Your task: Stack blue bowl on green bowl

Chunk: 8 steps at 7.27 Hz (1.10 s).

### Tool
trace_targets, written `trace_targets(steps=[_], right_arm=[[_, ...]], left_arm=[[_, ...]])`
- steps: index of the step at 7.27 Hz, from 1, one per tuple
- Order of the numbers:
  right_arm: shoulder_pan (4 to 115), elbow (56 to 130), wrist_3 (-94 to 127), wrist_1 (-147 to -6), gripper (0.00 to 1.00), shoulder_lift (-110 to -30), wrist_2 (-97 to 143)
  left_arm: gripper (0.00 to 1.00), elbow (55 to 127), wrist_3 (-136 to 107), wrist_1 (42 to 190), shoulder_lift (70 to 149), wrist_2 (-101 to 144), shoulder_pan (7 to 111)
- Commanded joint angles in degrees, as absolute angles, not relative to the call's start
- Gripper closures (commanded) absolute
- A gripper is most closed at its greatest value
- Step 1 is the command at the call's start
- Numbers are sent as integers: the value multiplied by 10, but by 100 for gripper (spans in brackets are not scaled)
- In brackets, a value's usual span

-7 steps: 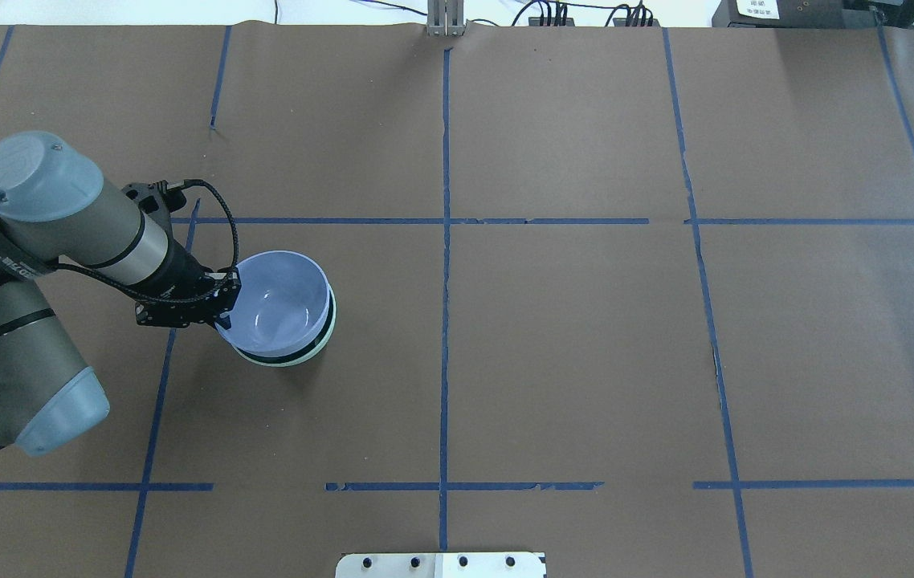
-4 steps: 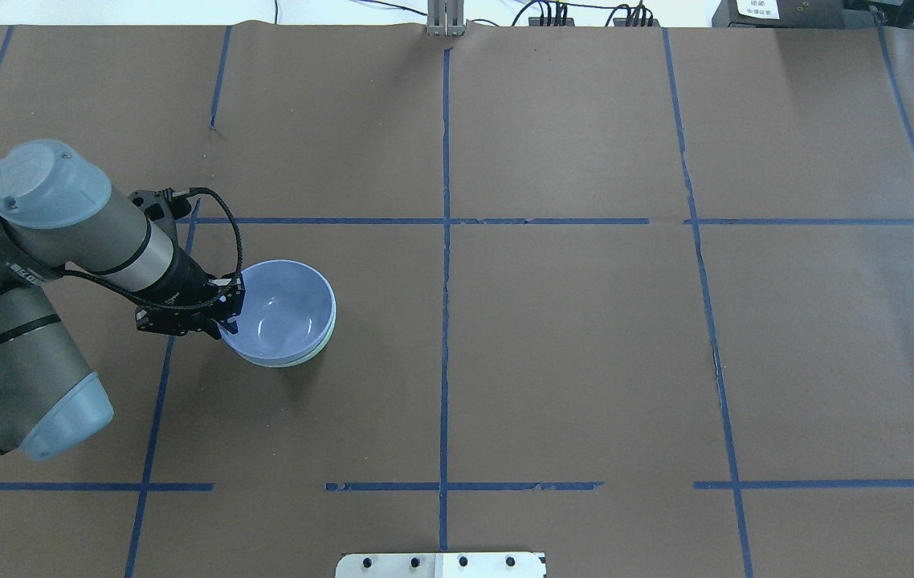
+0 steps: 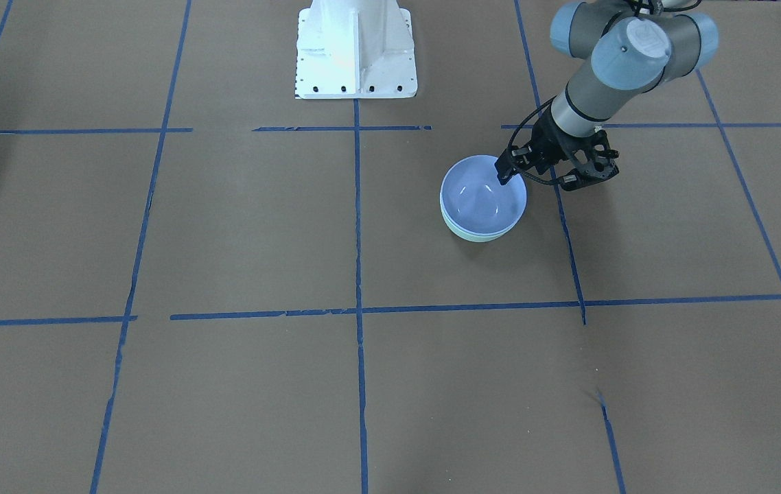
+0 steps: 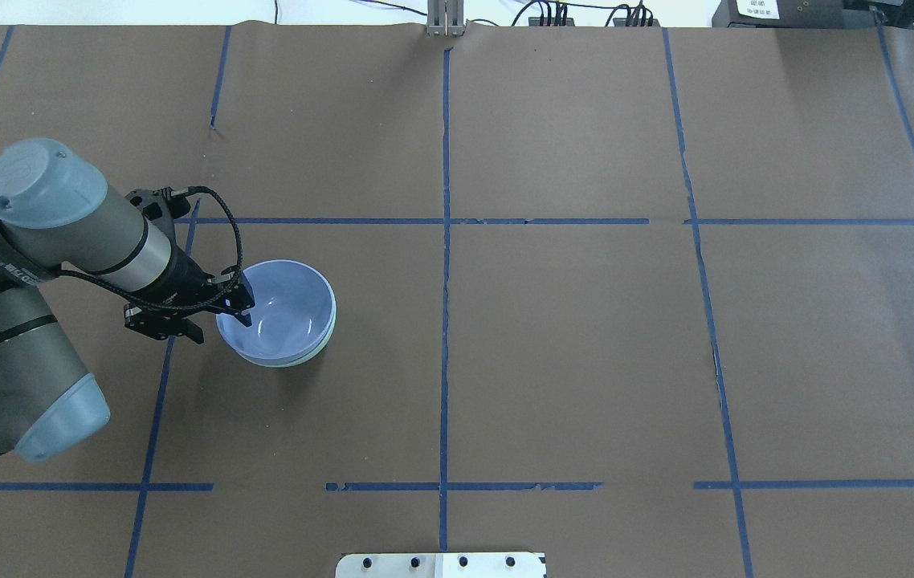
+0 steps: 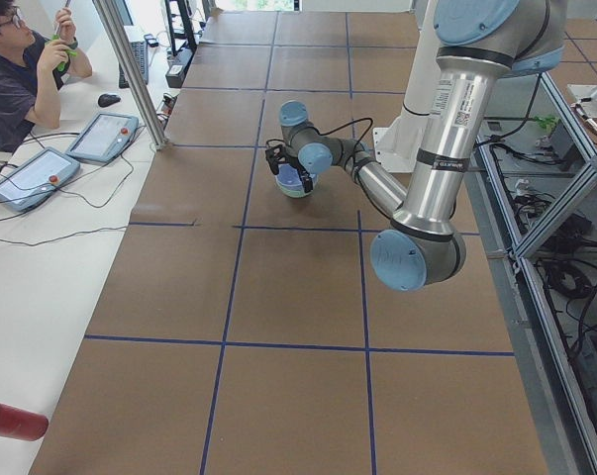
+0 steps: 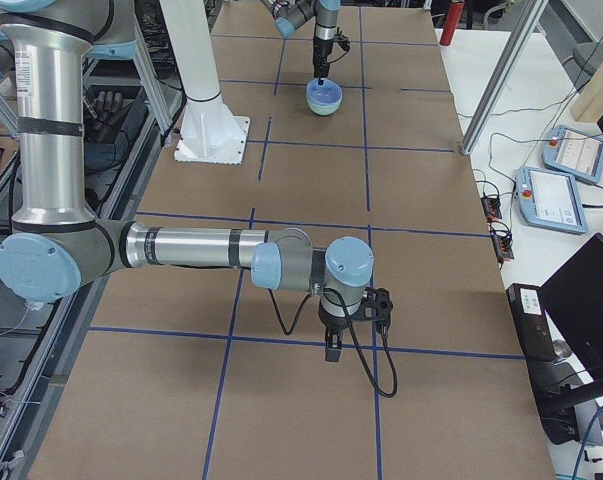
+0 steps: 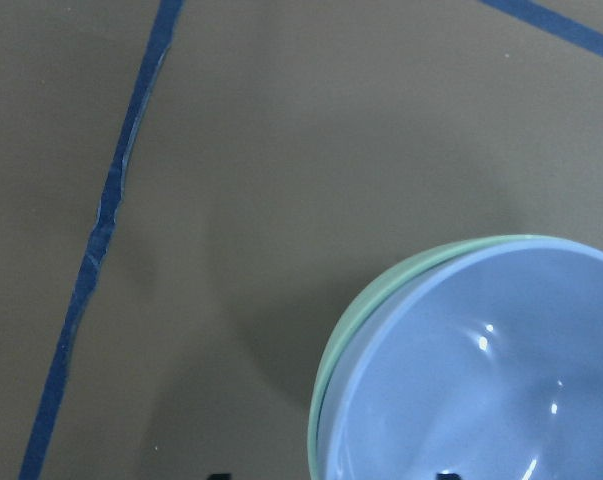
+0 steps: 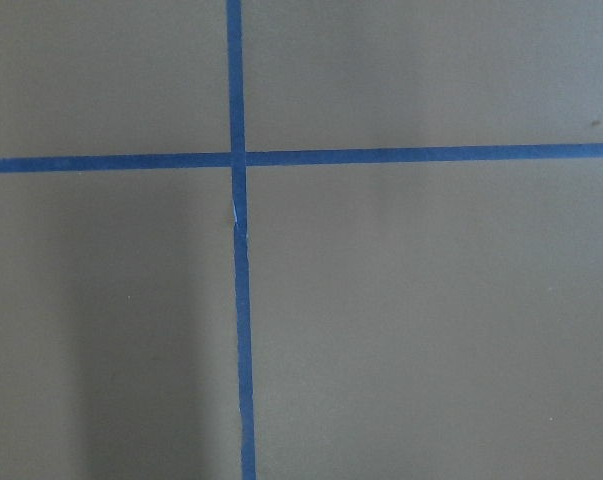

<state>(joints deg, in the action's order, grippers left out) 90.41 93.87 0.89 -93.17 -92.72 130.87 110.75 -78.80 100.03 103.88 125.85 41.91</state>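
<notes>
The blue bowl sits nested upright inside the green bowl on the table's left half. Only a thin mint rim shows around it. Both also show in the front view, blue bowl and green bowl, and in the left wrist view, blue bowl and green bowl. My left gripper is open and straddles the bowls' near-left rim, one finger inside the blue bowl and one outside. My right gripper hangs high over bare table far from the bowls. It is open.
Brown paper with a blue tape grid covers the table. The white robot pedestal stands at the robot's edge. An operator with control tablets sits beyond the far edge.
The blue bowl came down from above the green bowl and settled into it. My left gripper then opened and let go of its rim.
</notes>
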Motion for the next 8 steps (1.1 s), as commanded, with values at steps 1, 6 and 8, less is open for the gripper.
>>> trace_targets(steps=[1, 6, 8], right_arm=[[904, 939, 10, -932, 0, -927, 1309], [904, 939, 10, -932, 0, -926, 1309], [904, 939, 9, -932, 0, -927, 1309]], left_arm=[[0, 1135, -646, 996, 985, 1260, 501], [0, 1105, -112, 916, 859, 1310, 719], [0, 1062, 47, 876, 851, 1310, 826]])
